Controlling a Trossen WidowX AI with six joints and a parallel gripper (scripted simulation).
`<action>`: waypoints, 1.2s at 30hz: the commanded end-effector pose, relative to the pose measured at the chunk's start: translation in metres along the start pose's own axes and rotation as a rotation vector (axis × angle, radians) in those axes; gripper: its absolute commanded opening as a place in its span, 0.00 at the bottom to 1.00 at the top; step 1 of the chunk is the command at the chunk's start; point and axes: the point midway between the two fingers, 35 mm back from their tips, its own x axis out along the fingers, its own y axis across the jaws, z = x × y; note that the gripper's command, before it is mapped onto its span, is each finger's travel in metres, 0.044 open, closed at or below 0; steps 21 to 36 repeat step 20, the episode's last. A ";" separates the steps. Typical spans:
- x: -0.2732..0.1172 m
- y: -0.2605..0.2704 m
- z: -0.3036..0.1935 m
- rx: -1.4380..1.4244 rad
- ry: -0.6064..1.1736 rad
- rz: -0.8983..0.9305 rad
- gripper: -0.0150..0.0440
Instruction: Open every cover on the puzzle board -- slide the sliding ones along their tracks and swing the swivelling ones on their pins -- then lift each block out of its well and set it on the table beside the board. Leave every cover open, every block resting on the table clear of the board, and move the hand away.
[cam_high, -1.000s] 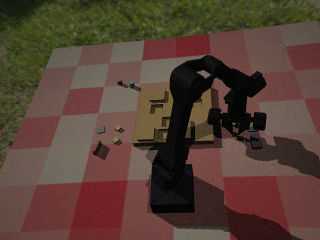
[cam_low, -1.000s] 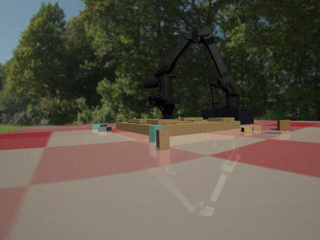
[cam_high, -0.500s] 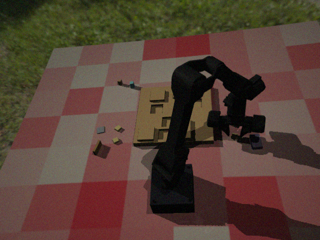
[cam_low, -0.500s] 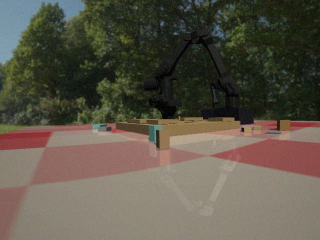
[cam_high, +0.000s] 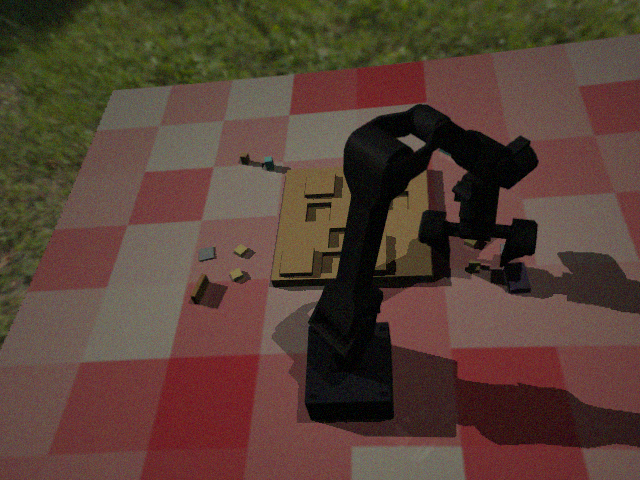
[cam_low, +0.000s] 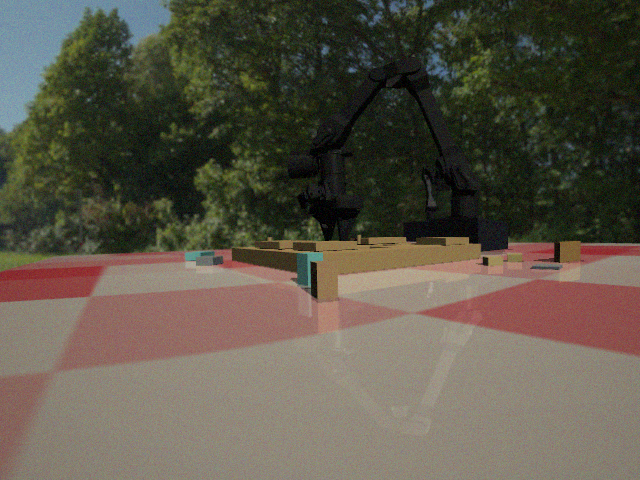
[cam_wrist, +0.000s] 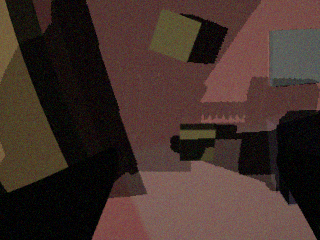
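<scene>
My gripper (cam_high: 475, 264) (cam_low: 334, 238) (cam_wrist: 198, 155) is open, low over the table just right of the wooden board (cam_high: 305, 240) (cam_low: 403, 258). A small yellow block (cam_high: 474, 266) (cam_wrist: 197, 134) lies on the table between the spread fingers. Another yellow block (cam_high: 471, 243) (cam_wrist: 176, 36) lies just behind it, and a grey-blue block (cam_wrist: 295, 56) is near the right finger. Raised covers (cam_high: 320, 184) (cam_high: 297, 262) sit beside uncovered wells (cam_high: 318, 212) (cam_high: 337, 237), which look empty. The arm hides the board's middle in the top view.
Left of the board lie two yellow blocks (cam_high: 240, 250) (cam_high: 236, 274), a flat grey block (cam_high: 207, 253) and a brown block (cam_high: 200, 288). Teal (cam_high: 268, 163) (cam_low: 305, 268) and brown (cam_high: 244, 158) (cam_low: 324, 281) blocks stand at the back left. A navy block (cam_high: 517, 277) is close by the right finger.
</scene>
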 end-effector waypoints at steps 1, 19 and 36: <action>-0.016 -0.002 0.003 0.000 -0.007 -0.007 1.00; -0.062 0.002 0.001 -0.013 -0.004 -0.008 1.00; -0.063 0.009 0.005 -0.042 -0.005 -0.006 1.00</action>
